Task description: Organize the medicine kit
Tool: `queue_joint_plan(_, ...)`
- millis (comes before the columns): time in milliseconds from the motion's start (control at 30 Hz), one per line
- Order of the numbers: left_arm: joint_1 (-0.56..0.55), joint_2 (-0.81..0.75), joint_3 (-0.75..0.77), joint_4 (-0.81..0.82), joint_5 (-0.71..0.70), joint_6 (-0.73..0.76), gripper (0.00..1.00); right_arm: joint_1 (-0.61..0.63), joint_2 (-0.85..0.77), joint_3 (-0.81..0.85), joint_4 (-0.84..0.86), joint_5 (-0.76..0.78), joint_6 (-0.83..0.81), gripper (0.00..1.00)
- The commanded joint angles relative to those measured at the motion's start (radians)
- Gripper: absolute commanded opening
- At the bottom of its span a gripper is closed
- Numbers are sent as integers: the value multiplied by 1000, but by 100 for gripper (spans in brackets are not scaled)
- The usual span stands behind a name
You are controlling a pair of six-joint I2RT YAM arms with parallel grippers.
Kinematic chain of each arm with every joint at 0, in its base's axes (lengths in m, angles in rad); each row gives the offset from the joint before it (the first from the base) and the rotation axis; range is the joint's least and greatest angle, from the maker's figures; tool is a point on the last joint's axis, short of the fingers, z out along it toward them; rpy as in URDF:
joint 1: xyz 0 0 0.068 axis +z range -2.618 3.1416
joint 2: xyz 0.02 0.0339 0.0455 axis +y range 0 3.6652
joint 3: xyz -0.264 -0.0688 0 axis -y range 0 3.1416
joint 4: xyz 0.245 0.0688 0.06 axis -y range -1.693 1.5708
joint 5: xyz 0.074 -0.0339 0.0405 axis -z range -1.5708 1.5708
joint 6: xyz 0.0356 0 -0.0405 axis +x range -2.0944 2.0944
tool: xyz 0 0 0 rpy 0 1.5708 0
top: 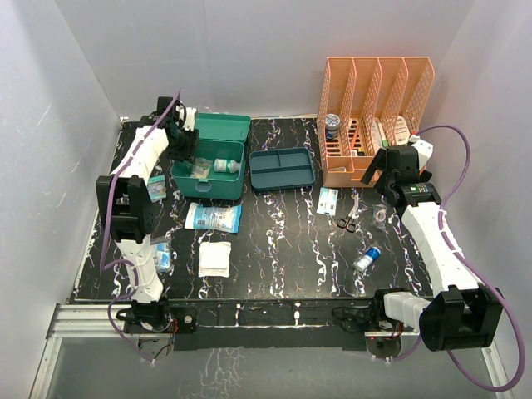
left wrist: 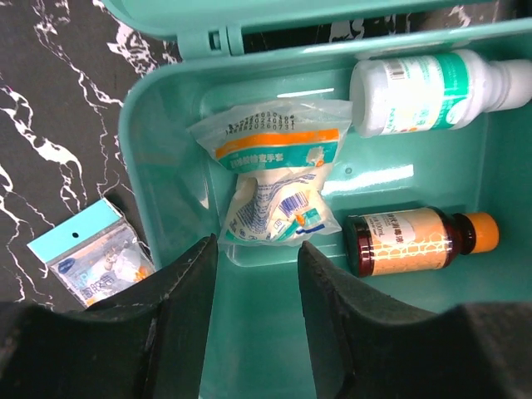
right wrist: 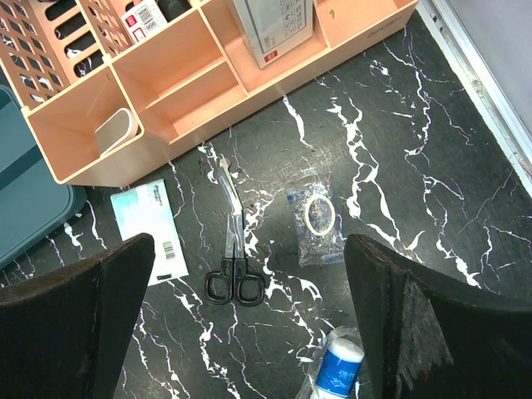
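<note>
The teal medicine kit (top: 208,193) stands open at the back left, lid (top: 220,126) tipped back. Inside lie a clear packet of white supplies (left wrist: 274,179), a white bottle (left wrist: 432,91) and a brown bottle with an orange cap (left wrist: 411,241). My left gripper (left wrist: 258,249) hangs over the kit's left end (top: 184,148), jaws apart, nothing between them; the packet lies just beyond the tips. My right gripper (right wrist: 249,241) is wide open above black-handled scissors (right wrist: 233,249), in front of the orange rack (top: 374,116).
A dark teal divided tray (top: 282,169) sits right of the kit. Loose on the table: a ring packet (right wrist: 320,218), a bandage roll (right wrist: 341,370), a white-blue sachet (right wrist: 150,229), a blue pouch (top: 213,218), white gauze (top: 215,259), and a small blue-topped packet (left wrist: 91,253).
</note>
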Motion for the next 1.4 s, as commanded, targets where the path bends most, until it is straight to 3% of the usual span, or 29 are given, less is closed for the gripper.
queue_joint_plan(0, 1, -49, 83, -49, 52, 18, 43, -5, -24, 20, 35, 16, -3, 98)
queue_joint_plan(133, -15, -165, 80, -62, 193, 171, 44, -5, -24, 19, 43, 12, -3, 98)
queue_joint_plan(333, -50, -391, -32, -278, 559, 641, 65, -5, -9, 25, 60, -6, -12, 98)
queue_joint_plan(467, -70, -457, -120, -512, 644, 969, 84, -5, 11, 55, 58, -21, -31, 98)
queue_joint_plan(600, -88, -516, -273, -537, 621, 1181, 91, -5, 2, 69, 53, -19, -39, 98)
queue_joint_plan(800, -159, -518, -463, -327, 558, 1251, 93, -5, -45, 65, 44, -33, -52, 98)
queue_joint_plan(1367, -198, -324, -575, -98, 518, 1313, 99, -5, -178, 104, -62, -1, -72, 98)
